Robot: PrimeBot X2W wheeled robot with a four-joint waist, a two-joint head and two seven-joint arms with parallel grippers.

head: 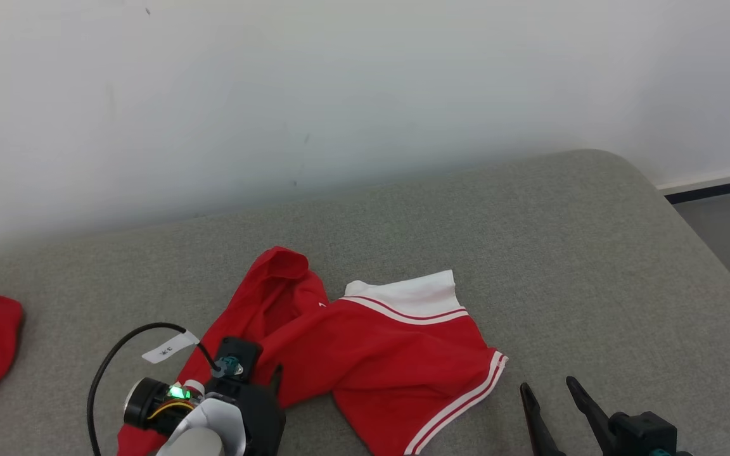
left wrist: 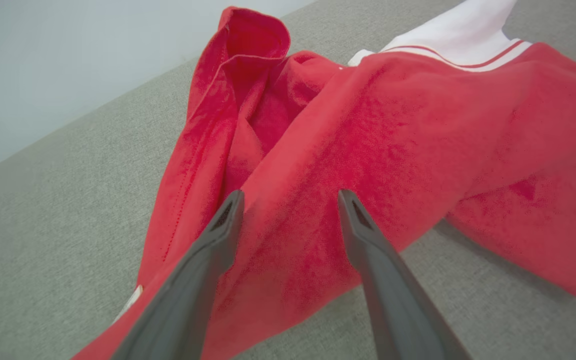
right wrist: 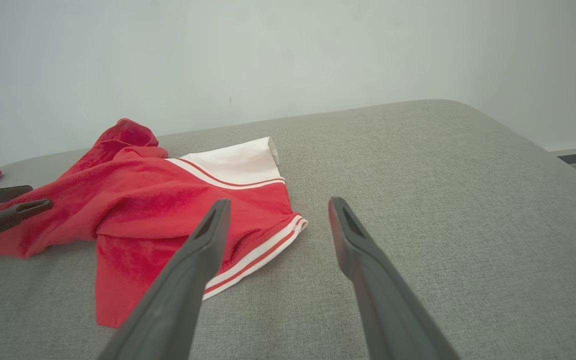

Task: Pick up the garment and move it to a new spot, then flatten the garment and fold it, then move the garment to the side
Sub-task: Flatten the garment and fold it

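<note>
Head view: crumpled red garment (head: pixel 397 354), white-trimmed.

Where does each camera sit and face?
Head view: on the head, facing forward and down at the red garment on the grey cushion; left arm, right gripper show.
Left wrist view: along the open left gripper, close over the garment.
Right wrist view: along its own open fingers, low, toward garment and wall.
Shared: both wrist views show the left gripper.
</note>
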